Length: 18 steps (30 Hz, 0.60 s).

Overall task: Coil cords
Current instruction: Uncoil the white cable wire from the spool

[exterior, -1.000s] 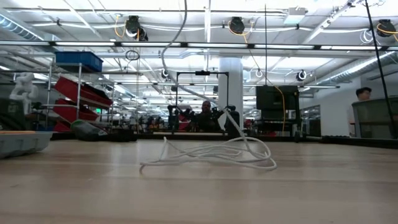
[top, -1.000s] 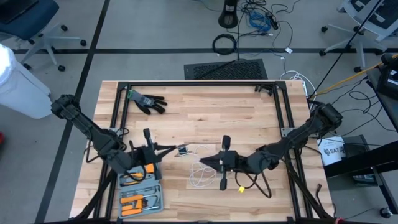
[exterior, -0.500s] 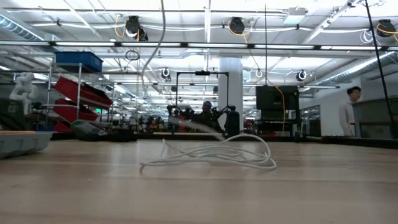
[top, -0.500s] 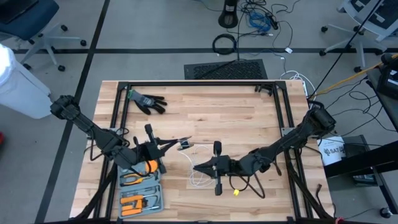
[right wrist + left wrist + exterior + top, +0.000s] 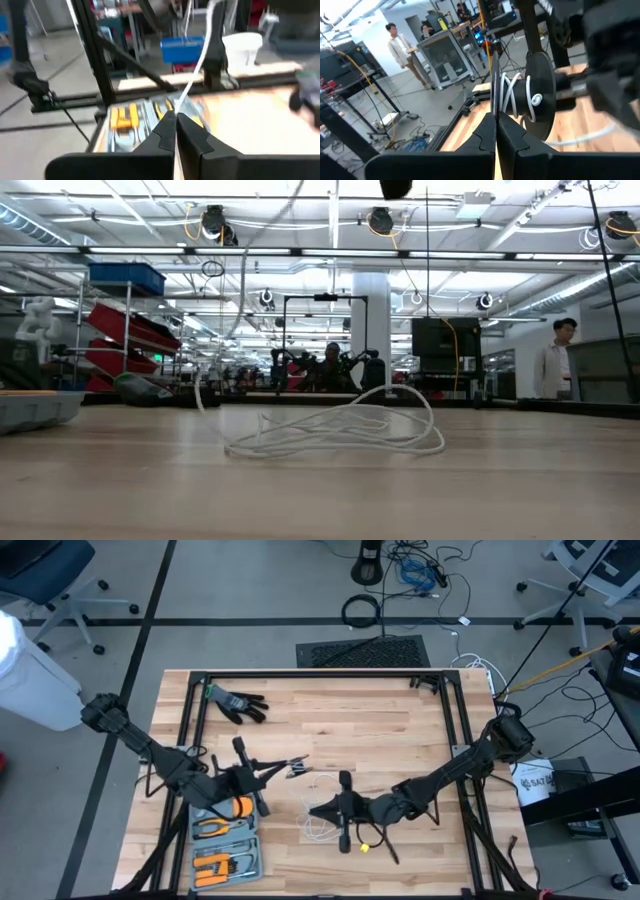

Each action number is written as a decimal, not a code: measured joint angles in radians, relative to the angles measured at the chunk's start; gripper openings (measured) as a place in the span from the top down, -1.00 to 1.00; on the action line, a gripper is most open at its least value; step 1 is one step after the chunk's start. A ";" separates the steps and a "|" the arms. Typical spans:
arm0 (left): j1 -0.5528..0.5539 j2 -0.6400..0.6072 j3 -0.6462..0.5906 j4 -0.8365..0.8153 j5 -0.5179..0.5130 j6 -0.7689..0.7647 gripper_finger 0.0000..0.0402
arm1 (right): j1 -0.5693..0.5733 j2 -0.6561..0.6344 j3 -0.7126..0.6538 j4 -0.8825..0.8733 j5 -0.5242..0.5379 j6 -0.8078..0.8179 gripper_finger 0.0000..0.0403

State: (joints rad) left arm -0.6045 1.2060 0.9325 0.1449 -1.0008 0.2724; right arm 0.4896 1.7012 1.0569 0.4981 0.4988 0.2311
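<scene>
A black spool [image 5: 520, 100] with white cord wound on its hub hangs above the table's left middle [image 5: 298, 771]. My left gripper [image 5: 290, 766] [image 5: 496, 117] is shut on it. The rest of the white cord lies in loose loops [image 5: 320, 827] [image 5: 340, 430] on the wooden table, near the front middle. My right gripper [image 5: 312, 808] [image 5: 175, 116] hovers high above these loops, shut on one strand of the cord [image 5: 197, 60]. My left gripper pinches the rim of the spool's nearer flange [image 5: 494, 100] between its two fingers, which lie level and reach in from the table's left. The spool is lifted clear of the table. My right gripper pinches a single strand of the cord [image 5: 179, 102] between its fingers. They come in about level from the table's right. The strand runs on from the fingers in a straight line, clear of the table.
A black glove [image 5: 238, 703] lies at the far left of the table. A tray of orange-handled tools [image 5: 225, 850] sits at the near left, under my left arm. A black frame [image 5: 320, 675] edges the table. A person [image 5: 555, 360] stands in the room behind.
My right gripper has gone down and toward the table's left and near edges, staying shut on the cord. A strand now rises from the left side of the cord heap. The loops on the table have shifted a little.
</scene>
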 joint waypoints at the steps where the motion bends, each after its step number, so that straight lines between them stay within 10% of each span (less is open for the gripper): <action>1: -0.007 0.000 0.000 0.013 0.000 0.014 1.00 | 0.000 0.000 0.000 -0.031 0.000 0.022 1.00; 18: -0.091 0.000 0.000 0.049 0.000 0.031 1.00 | 0.019 -0.021 0.000 -0.278 0.054 0.107 0.69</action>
State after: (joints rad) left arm -0.6951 1.2060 0.9325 0.1944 -1.0004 0.3032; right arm 0.5088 1.6807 1.0565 0.2204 0.5529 0.3382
